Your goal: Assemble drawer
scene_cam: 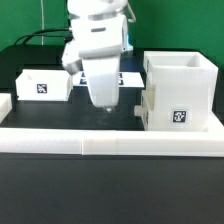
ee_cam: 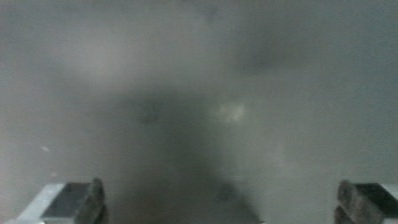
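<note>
The drawer's tall case [scene_cam: 180,88] stands at frame right and its loose tray [scene_cam: 45,85] at centre left, both likely light, stiff, slick plastic (best pinched by a thin wall), while the end effector [scene_cam: 103,99] hangs between them, jaws parted, holding nothing.

Smooth matt white plastic drawer [scene_cam: 185,90]

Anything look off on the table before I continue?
Nothing stands out. The case stands upright, the loose tray sits flat and square, and the open gripper holds nothing.
</note>
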Action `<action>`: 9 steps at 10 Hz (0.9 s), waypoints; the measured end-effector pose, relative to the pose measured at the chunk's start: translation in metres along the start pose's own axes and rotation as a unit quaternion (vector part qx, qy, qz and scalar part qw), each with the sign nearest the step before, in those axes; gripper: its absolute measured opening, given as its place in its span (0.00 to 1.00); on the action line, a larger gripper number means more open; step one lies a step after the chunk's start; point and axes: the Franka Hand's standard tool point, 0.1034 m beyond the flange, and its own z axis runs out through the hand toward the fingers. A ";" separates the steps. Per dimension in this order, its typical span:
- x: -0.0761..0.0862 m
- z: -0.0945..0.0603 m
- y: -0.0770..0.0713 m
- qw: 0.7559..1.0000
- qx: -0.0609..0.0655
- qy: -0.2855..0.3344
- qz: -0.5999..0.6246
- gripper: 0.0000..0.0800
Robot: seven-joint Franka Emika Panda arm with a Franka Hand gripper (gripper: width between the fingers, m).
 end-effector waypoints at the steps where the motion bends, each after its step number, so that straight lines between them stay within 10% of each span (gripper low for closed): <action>1: -0.012 -0.009 -0.007 1.000 -0.025 -0.004 0.002 0.81; 6: -0.017 0.007 -0.078 0.995 -0.094 -0.019 0.041 0.81; 9: -0.018 0.014 -0.086 0.995 -0.087 -0.019 0.053 0.81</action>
